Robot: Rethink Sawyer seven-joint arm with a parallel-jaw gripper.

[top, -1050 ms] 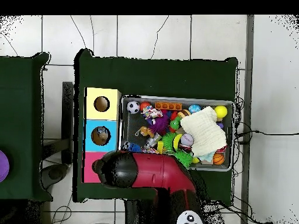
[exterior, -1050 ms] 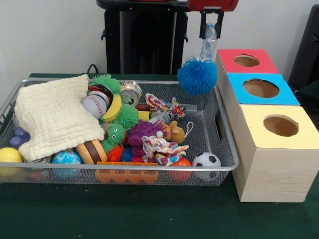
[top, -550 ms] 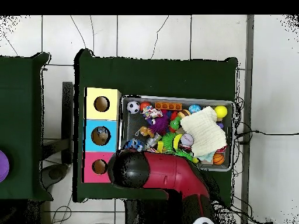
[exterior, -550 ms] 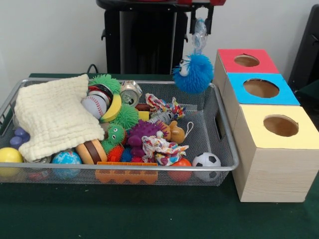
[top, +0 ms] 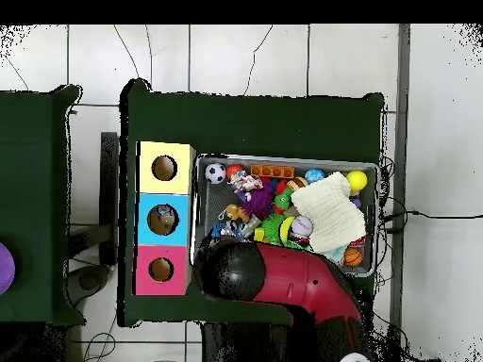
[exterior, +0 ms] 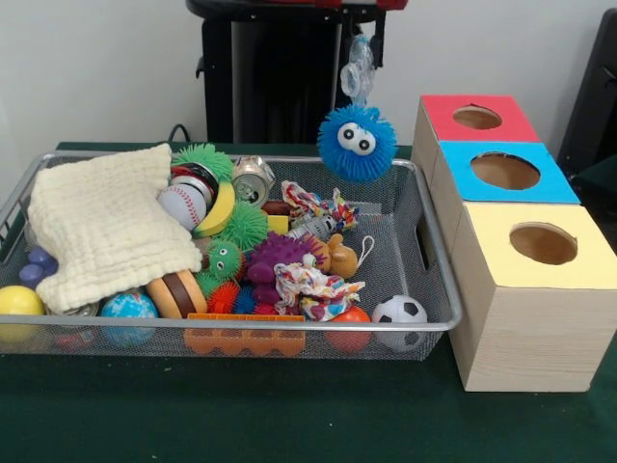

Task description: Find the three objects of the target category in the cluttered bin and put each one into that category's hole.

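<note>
Green cloth covers the surface (exterior: pixel 289 424). Nearest is seen the yellow box (exterior: pixel 528 289), then the wire bin (exterior: pixel 424 323) w/ clutter: soccer ball (exterior: pixel 399 312), cream cloth (exterior: pixel 101 227). Further back come the blue box (exterior: pixel 501 174) & red box (exterior: pixel 477 118). Blue fuzzy ball (exterior: pixel 357 142), w/ googly eyes, is hung above the bin's far right corner, clear of its rim. It's held by a clear stretchy tail in the tool (exterior: pixel 359 43), which is closed on it. Judged light, soft, prone to swing; grip is best kept on the tail.
</note>
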